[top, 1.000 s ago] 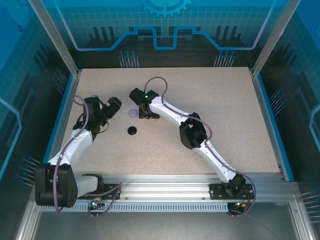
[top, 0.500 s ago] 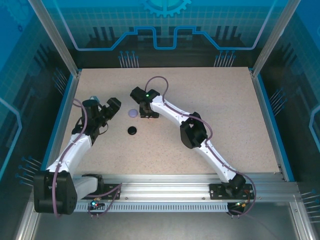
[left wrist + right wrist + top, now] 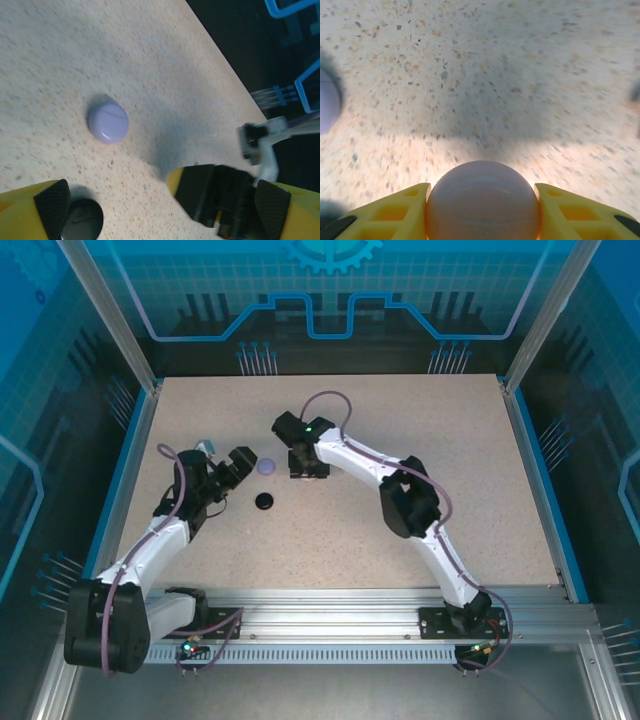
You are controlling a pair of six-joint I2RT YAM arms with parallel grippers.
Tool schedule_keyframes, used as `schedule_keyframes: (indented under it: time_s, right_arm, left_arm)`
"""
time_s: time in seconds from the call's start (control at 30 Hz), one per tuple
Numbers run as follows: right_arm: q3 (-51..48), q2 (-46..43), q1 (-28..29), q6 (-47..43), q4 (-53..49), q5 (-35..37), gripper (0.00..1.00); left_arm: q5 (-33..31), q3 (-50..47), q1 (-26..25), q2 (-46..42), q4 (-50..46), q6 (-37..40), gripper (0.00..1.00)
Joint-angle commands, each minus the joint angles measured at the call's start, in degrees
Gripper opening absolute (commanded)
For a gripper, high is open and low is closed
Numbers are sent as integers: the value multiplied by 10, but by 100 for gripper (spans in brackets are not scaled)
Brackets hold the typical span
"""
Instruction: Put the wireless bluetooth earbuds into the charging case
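A pale pink round charging case (image 3: 482, 202) sits squeezed between the yellow fingers of my right gripper (image 3: 482, 192), which is shut on it just above the table. In the top view that right gripper (image 3: 308, 467) hangs right of a closed lavender case (image 3: 265, 467). A closed black case (image 3: 264, 501) lies just in front. My left gripper (image 3: 238, 468) stands open left of the lavender case (image 3: 107, 122), with nothing between its pads (image 3: 52, 200). The black case (image 3: 82, 227) lies by its left pad. The earbuds are out of view.
The speckled table (image 3: 450, 440) stretches bare to the right and back. Blue rails (image 3: 128, 470) edge its sides. The right arm's dark wrist (image 3: 220, 200) crosses close in front of my left gripper (image 3: 162, 205).
My right jaws have closed on the pink case and shifted slightly right with it. My left arm has swung nearer and rightward toward the lavender case.
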Motion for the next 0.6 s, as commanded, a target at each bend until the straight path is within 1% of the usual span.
schedule_keyframes:
  time_s: [0.0, 0.13, 0.23, 0.37, 0.57]
  right_arm:
    - [-71, -100, -17, 5, 39, -5, 35]
    - [-198, -199, -44, 26, 85, -18, 35]
    - [-292, -270, -70, 49, 122, -28, 35]
    - [-413, -368, -110, 90, 170, -49, 36]
    - [-526, -475, -148, 177, 218, -73, 36]
  left_arm:
    - [23, -19, -32, -2, 79, 0, 99]
    - [8, -24, -84, 18, 117, -1, 99]
    - [-5, -31, -124, 42, 176, -6, 99]
    - [-7, -24, -172, 90, 252, -9, 99]
    - [-13, -5, -236, 170, 352, -9, 99]
